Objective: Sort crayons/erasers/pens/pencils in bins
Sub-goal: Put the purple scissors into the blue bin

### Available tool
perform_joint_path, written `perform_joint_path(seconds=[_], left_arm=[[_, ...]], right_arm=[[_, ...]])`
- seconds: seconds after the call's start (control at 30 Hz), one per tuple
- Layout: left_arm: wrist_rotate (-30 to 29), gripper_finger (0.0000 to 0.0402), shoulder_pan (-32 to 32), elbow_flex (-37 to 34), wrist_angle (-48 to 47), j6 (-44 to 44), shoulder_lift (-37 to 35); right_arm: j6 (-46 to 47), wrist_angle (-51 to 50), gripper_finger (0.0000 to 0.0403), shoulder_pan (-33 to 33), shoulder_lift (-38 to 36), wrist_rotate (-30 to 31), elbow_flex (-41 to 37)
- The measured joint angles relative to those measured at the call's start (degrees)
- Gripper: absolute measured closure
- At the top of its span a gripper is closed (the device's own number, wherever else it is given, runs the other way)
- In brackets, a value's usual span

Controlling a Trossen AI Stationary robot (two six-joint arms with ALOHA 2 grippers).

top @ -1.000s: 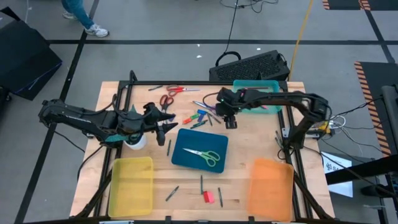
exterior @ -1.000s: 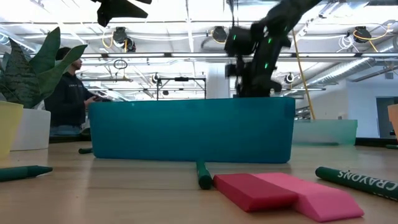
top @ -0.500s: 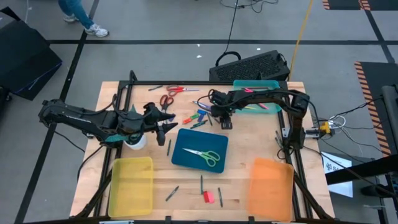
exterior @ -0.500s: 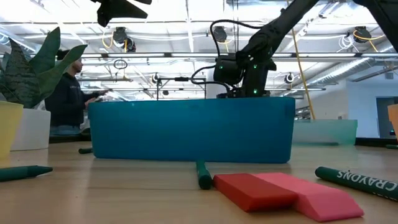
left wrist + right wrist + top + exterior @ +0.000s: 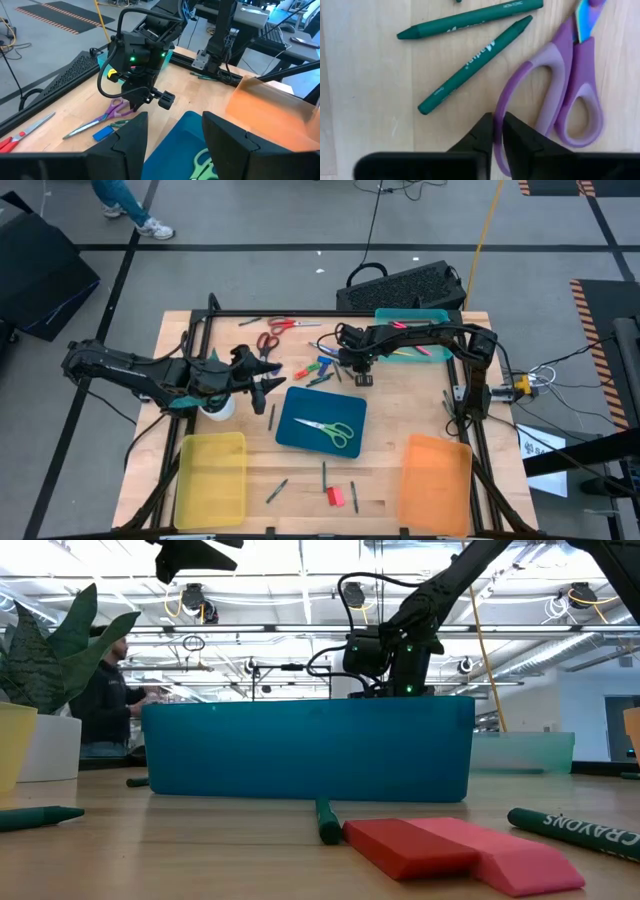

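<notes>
My right gripper (image 5: 357, 373) points down at the far middle of the table, shut, its tips (image 5: 498, 131) over the handle loop of purple scissors (image 5: 560, 95). Two green crayons (image 5: 474, 64) lie beside them, and a blue eraser (image 5: 103, 133) lies close by. My left gripper (image 5: 268, 385) hovers open at the dark blue bin's (image 5: 300, 430) left side, holding nothing. Green scissors (image 5: 330, 428) lie in that bin. A red and a pink eraser (image 5: 450, 845) rest on the table near the front edge. The yellow bin (image 5: 210, 478), orange bin (image 5: 435, 480) and teal bin (image 5: 412, 330) stand around. My right gripper comes from above, pointing down, with its shut fingertips (image 5: 485, 135) at the rim of the purple scissors' handle loop (image 5: 501, 107). I cannot tell whether they touch it. The scissors lie flat on the table.
Red scissors (image 5: 292, 325) lie along the far edge. A white round thing (image 5: 218, 408) stands under my left arm. Three green crayons lie near the front. A keyboard (image 5: 405, 285) sits beyond the right edge. A person (image 5: 110, 690) stands behind the table.
My right gripper has gone a little toward the table's left edge and come down toward the purple scissors and crayons. Nothing on the table has moved.
</notes>
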Motion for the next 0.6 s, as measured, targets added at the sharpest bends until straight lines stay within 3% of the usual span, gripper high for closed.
perform_joint_path(seconds=[0.13, 0.3, 0.6], left_arm=[[0.00, 0.0213, -0.01, 0.00, -0.70, -1.38, 0.00], [0.00, 0.0213, -0.04, 0.00, -2.54, -3.41, 0.00], [0.02, 0.0213, -0.04, 0.00, -2.58, -3.90, 0.00]], right_arm=[[-0.54, 0.62, 0.0393, 0.07, -0.11, 0.90, -0.03], [-1.03, 0.15, 0.0387, 2.02, -1.78, 7.31, -0.34], [2.28, -2.16, 0.0387, 10.03, -12.82, 16.02, -0.33]])
